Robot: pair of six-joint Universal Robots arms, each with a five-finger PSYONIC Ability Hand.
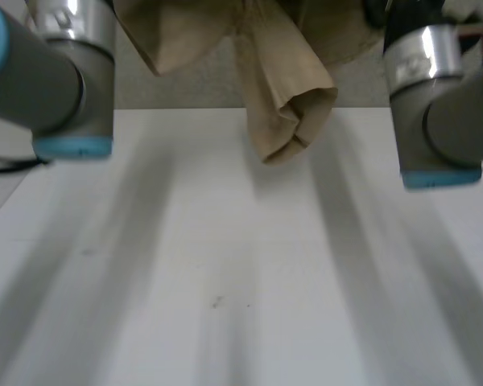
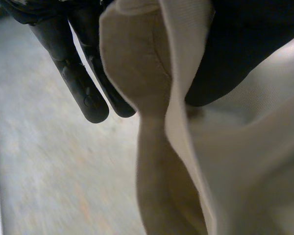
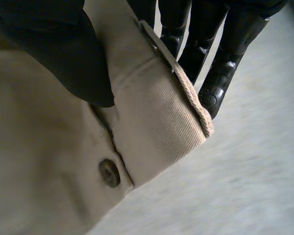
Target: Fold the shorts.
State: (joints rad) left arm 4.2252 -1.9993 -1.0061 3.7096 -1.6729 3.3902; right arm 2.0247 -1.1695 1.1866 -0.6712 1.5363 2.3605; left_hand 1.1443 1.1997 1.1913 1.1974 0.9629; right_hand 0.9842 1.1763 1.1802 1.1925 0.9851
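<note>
1. Holding the shorts up in the air between the two hands, apparently clear of the desk, with one leg opening dangling lowest, well below both sets of fingers.
2. Pinching with the left hand: thumb pressed on one face of the cloth, straight fingers laid behind the other face, with a rolled edge of the shorts caught between them and trailing down past the fingertips.
3. Pinching likewise with the right hand: thumb on the front of the waistband, fingers backing it from behind, with a button just beyond the thumb tip.
4. Gripping high on the garment at two separate spots, probably so that the cloth's own weight pulls it straight and shakes out bunching before any laying down.
5. Raising the left arm and right arm for the same reason: room for the legs to hang free under the fingers.
6. Not hanging flat yet, judging by the twisted, tube-like leg; no fold made so far, so an early stage of the task.
7. Likely next: lowering leg ends first onto the desk, then drawing the waistband back so the cloth spreads out flat beneath the fingers.
8. Worth watching: a thumb-and-finger pinch on thick seams, prone to slipping on one side and letting the shorts swing crooked.
</note>
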